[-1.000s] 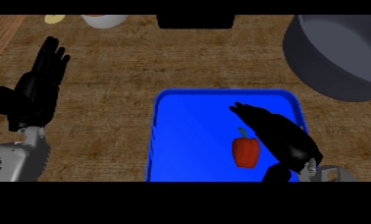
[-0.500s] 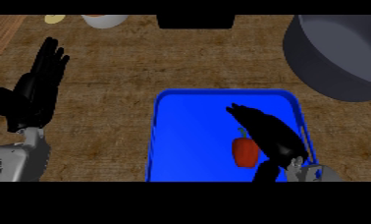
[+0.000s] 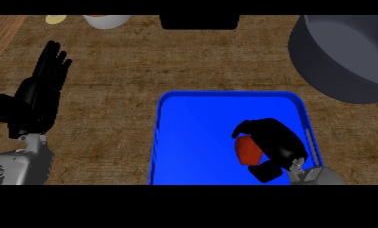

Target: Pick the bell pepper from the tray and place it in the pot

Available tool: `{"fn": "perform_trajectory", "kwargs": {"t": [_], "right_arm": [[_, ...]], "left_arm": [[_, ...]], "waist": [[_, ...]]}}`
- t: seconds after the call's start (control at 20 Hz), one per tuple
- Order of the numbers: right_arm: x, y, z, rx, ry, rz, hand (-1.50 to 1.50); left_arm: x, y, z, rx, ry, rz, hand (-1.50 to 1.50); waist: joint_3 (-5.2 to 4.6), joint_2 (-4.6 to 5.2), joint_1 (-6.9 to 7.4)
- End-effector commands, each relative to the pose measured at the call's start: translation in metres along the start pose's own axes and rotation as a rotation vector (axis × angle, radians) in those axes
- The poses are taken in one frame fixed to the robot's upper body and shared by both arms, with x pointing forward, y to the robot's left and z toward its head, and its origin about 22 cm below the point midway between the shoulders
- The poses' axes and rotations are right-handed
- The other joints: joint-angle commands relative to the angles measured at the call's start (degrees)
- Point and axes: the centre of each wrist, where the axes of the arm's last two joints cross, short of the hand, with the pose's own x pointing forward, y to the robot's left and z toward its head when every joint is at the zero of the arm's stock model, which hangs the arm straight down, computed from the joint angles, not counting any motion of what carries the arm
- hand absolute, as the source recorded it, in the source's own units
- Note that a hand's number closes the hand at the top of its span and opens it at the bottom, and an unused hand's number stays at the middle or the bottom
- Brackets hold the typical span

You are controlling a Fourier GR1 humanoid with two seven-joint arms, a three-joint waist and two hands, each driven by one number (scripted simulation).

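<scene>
A red bell pepper [image 3: 247,151] lies in the blue tray [image 3: 199,137] at the lower right of the head view. My right hand [image 3: 275,142] is curled round the pepper from its right side, fingers over its top and thumb beneath it, hiding much of it. The grey pot [image 3: 339,57] stands at the right edge, beyond the tray. My left hand [image 3: 40,92] rests open at the left edge, fingers pointing up, far from the tray.
A white bowl [image 3: 108,20] and a small yellow object [image 3: 55,19] sit at the far left of the wooden counter. A black item [image 3: 199,21] lies at the top centre. Bare counter stretches between the tray and the left hand.
My right hand has moved left over the pepper and its fingers have curled round it. The left hand has stayed still.
</scene>
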Motion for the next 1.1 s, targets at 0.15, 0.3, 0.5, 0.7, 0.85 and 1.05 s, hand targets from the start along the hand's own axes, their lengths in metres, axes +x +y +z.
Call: {"fn": "perform_trajectory", "kwargs": {"t": [0.15,0.3,0.5,0.7,0.85,1.05], "right_arm": [[-0.030,0.006,-0.008,0.003,-0.056,0.042,1.50],[0.003,0.019,-0.023,0.019,-0.064,0.047,1.50],[0.019,0.023,0.000,-0.023,-0.080,0.052,1.50],[-0.029,0.020,0.055,0.099,-0.357,0.159,1.50],[-0.033,0.005,0.080,0.187,-0.593,0.232,1.50],[-0.062,-0.021,0.129,0.120,-0.708,0.236,1.50]], "left_arm": [[-0.004,-0.006,-0.008,0.003,0.005,-0.009,0.00],[0.005,0.007,0.005,-0.009,0.001,-0.013,0.00],[-0.002,-0.002,0.004,-0.001,-0.004,-0.008,0.00],[0.008,0.006,0.002,0.030,0.006,0.002,0.00],[-0.004,0.009,0.007,0.040,0.023,-0.024,0.00],[-0.002,0.018,0.005,0.074,0.016,-0.011,0.00]], "waist": [[0.02,0.12,-0.06],[0.02,0.07,0.17],[0.01,0.02,-0.13],[0.09,-0.53,-1.52],[0.17,-1.09,-2.50],[0.14,-0.74,-3.94]]}}
